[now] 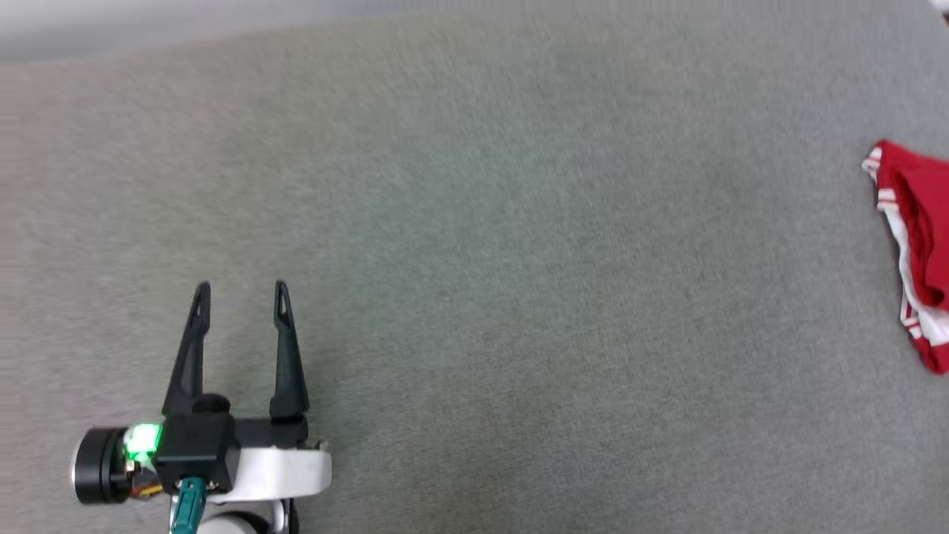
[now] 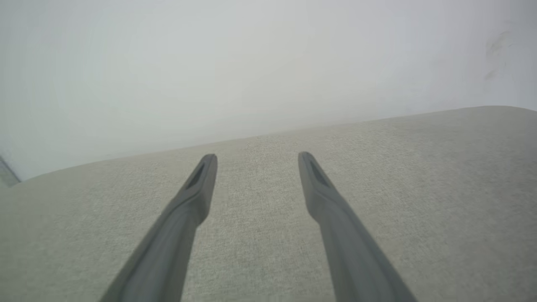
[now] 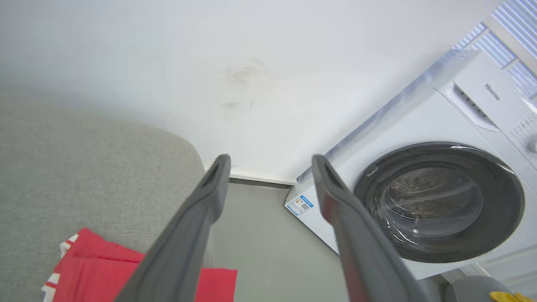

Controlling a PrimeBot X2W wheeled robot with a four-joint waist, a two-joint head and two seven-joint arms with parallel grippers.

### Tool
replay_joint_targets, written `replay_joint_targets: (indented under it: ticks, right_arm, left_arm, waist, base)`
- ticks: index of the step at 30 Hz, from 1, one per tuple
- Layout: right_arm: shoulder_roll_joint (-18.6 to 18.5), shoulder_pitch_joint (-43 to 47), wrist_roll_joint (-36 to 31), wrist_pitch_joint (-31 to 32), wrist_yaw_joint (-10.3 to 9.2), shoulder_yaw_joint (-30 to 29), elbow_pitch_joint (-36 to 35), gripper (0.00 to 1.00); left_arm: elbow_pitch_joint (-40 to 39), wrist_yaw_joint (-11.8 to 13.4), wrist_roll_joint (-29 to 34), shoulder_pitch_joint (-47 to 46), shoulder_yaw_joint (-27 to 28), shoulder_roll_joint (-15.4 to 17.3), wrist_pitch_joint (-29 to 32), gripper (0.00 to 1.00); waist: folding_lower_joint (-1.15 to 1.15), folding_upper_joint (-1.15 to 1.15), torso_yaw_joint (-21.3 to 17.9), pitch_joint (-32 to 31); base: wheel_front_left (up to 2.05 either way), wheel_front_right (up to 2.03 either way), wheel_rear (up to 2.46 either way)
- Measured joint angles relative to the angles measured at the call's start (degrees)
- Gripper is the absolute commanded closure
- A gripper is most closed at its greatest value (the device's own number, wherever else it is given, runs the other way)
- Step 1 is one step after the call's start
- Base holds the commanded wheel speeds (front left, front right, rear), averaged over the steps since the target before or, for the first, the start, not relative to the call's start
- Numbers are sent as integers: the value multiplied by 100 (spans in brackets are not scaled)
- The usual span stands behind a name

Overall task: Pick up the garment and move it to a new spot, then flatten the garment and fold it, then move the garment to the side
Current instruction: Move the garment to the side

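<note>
The garment (image 1: 916,245), a red jersey with red-and-white striped trim, lies on the grey fabric surface (image 1: 519,222), far right of the released left claw (image 1: 242,285) and just beside the released, empty right claw (image 3: 270,159). It appears folded, so the set-aside step is judged complete. The next move calls for keeping both claws clear of it.

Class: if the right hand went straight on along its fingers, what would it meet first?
The right hand would probably meet the white wall at its skirting, passing between grey cushion and washing machine; depth unclear.
</note>
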Motion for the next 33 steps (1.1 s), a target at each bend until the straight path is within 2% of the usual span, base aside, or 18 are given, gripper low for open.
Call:
replay_joint_targets:
  ticks: [4, 8, 17, 22, 27, 33]
  right_arm:
    - [531, 188, -388, -848, 0, -392, -264, 0]
    - [1103, 477, -603, -1260, 0, -472, -748, 0]
    - [2515, 1787, -638, -1376, -1, -534, -2278, 0]
    - [3214, 2694, -559, -1379, -1, -502, -2807, 0]
    - [3734, 3584, -447, -1380, -1, -504, -3006, 0]
    - [4085, 4314, -247, -1380, -1, -613, -3037, 0]
  left_arm:
    - [120, -30, -32, 203, 13, -66, 0, 0]
    - [244, -51, -55, 347, 26, -138, 0, 0]
    - [513, -125, -64, 673, 64, -245, 0, 0]
    - [649, -194, -63, 788, 63, -299, 0, 0]
    - [739, -265, -63, 917, 58, -332, 0, 0]
    - [857, -409, -79, 1089, 2, -370, 0, 0]
  waist:
    - [0, 0, 169, -380]
    - [0, 0, 356, -691]
    - [0, 0, 714, -1288]
    - [0, 0, 868, -1570]
    - [-1, 0, 1003, -1834]
    - [-1, 0, 1109, -2065]
  base:
    - [0, 0, 0]
    - [0, 0, 0]
    - [0, 0, 0]
    - [0, 0, 0]
    - [0, 0, 0]
    - [0, 0, 0]
